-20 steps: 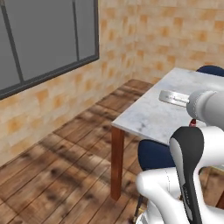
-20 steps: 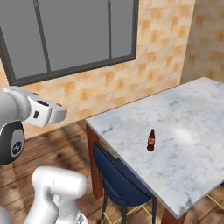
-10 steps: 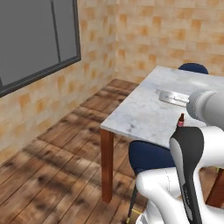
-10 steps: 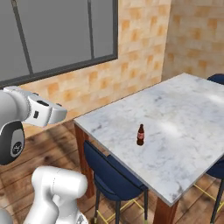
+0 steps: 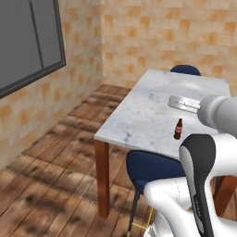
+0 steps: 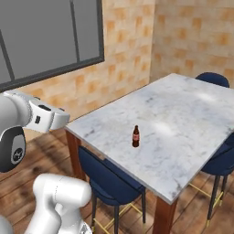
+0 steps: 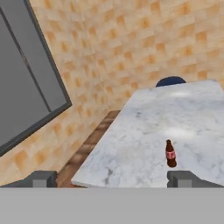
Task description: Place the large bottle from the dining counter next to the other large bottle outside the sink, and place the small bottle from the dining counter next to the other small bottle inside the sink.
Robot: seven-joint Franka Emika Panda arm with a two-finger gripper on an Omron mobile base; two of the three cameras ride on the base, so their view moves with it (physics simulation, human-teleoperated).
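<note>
Item: small bottle. Dark brown, long neck, red label. Stands upright on the dining counter, well inside the near short edge, on bare marble with nothing touching it. Also seen in the left base view and the hand view.

Item: dining counter. White-grey marble top on reddish-brown wooden legs, set in a corner of tan tiled walls over a wooden plank floor.

Item: gripper. Jaws spread wide, nothing between them. The two dark fingertips rise at the bottom of the hand view, one far left, one right of centre. The gripper is clear of the table and well apart from the small bottle; in the hand view the bottle stands just above the right fingertip, ahead of the hand and off its centre line. No contact.

Item: blue chairs. One tucked under the near short edge, below the bottle; another at the far end.

Item: dark window, on the wall left of the table.
</note>
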